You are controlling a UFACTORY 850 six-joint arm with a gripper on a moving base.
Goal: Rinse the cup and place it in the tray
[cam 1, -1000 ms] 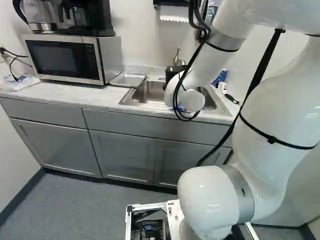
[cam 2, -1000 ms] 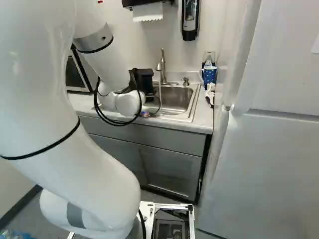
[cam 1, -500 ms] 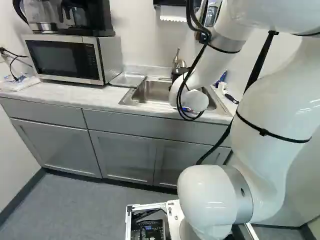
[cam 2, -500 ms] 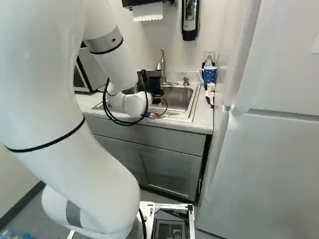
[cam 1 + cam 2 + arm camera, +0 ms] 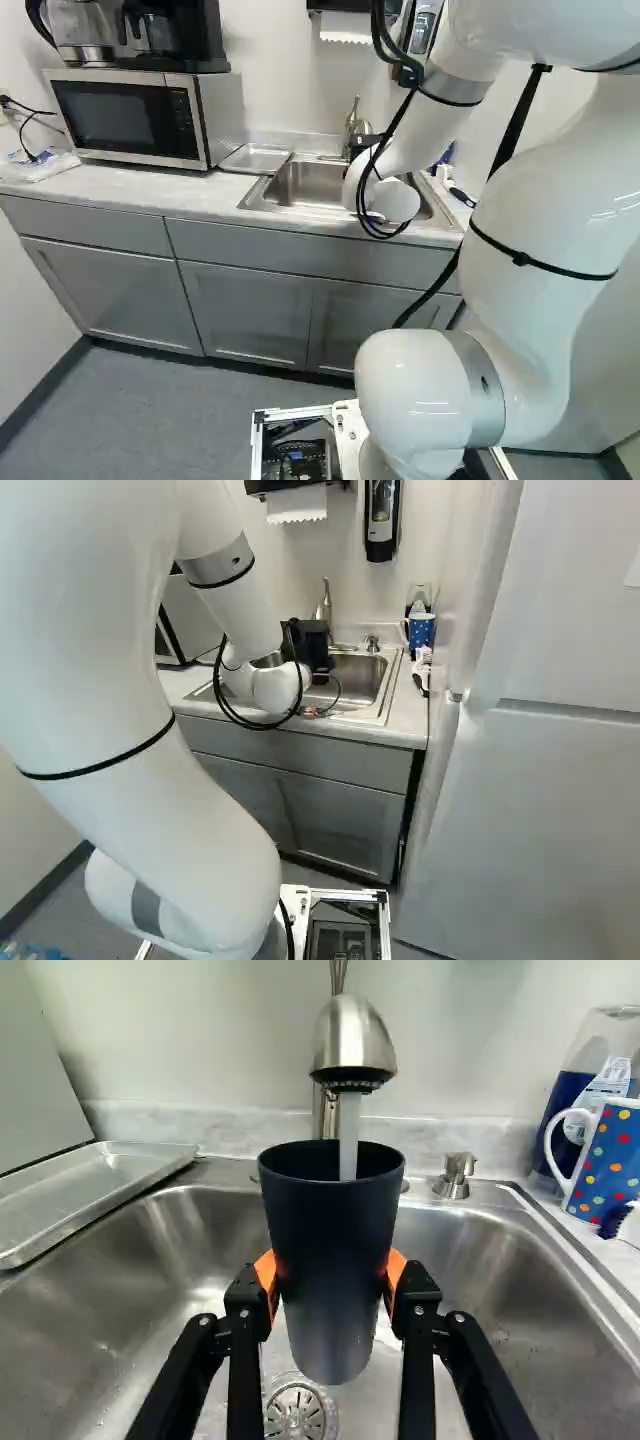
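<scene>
The arm (image 5: 220, 605) has shifted rightward in the right base view, its claw (image 5: 312, 648) carrying the dark cup (image 5: 335, 1260) along. The claw's orange pads (image 5: 396, 1272) grip the cup from both sides, over the sink (image 5: 500, 1280). Water (image 5: 348, 1140) runs from the faucet (image 5: 352, 1045) into it. The tray (image 5: 95, 1185) lies beside the sink; a dotted mug (image 5: 608, 1165) stands opposite on the worktop (image 5: 110, 192).

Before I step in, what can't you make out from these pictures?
- Water level in the cup: wrist view, hidden by its near wall.
- Cup in the left base view: behind the arm.
- Part of the blue container: wrist view, behind the spotted mug.
- Brush: wrist view, cut off by the edge.
</scene>
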